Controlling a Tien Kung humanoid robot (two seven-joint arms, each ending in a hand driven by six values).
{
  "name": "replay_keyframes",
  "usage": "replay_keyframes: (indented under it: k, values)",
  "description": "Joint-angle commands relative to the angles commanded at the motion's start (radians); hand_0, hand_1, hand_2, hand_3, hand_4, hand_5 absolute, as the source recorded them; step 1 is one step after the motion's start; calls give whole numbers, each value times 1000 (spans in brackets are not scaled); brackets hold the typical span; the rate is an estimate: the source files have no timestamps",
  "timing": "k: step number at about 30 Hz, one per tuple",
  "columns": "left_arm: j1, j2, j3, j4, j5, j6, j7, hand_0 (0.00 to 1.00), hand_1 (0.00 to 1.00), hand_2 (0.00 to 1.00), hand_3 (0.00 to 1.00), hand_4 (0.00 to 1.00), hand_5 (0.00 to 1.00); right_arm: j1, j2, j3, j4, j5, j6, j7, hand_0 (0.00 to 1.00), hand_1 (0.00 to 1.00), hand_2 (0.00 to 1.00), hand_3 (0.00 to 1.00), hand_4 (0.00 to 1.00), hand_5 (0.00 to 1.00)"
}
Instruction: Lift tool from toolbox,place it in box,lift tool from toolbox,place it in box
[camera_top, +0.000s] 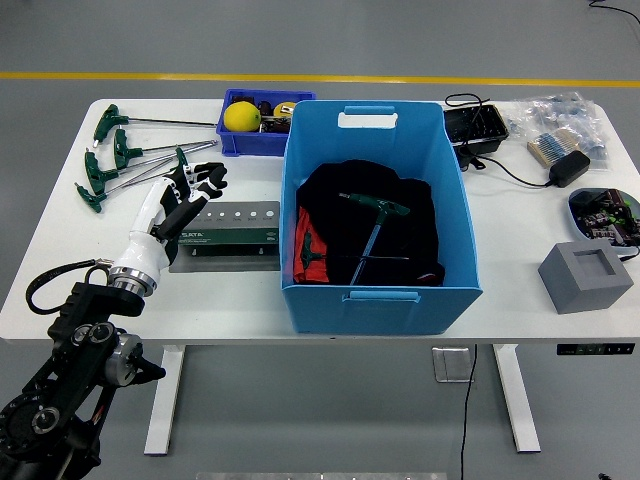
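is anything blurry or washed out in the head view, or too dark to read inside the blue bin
Head view: sharp throughout, lighting even and soft, with no motion blur on the left hand. The white table is bright but not blown out. Inside the blue bin, the black cloth loses fold detail, yet the green-handled tool reads clearly.

We count five green-handled T-wrenches (120, 160) loose on the table, two more tools (372, 232) (one partly hidden) in one blue box (440, 200), one green toolbox (232, 234), and one small blue bin (262, 142).

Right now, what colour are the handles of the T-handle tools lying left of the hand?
Dark green handles, clearest in the head view.
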Motion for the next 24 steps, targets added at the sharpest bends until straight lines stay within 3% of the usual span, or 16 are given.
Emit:
replay_keyframes:
  k: [5, 12, 24]
  values:
    - [22, 15, -28, -11, 21, -9, -2, 703, 673, 707, 638, 829, 573, -5, 1, 0, -1, 2, 0, 1, 668, 650, 729, 571, 766, 718]
    - [39, 6, -97, -10, 31, -2, -13, 700, 675, 707, 642, 835, 585, -8, 1, -6, -1, 12, 0, 4, 667, 651, 729, 571, 765, 718]
    - [34, 4, -123, -4, 41, -13, -2, 703, 679, 709, 645, 835, 591, -1, -2, -17, -1, 30, 1, 8, 668, 651, 729, 571, 764, 716]
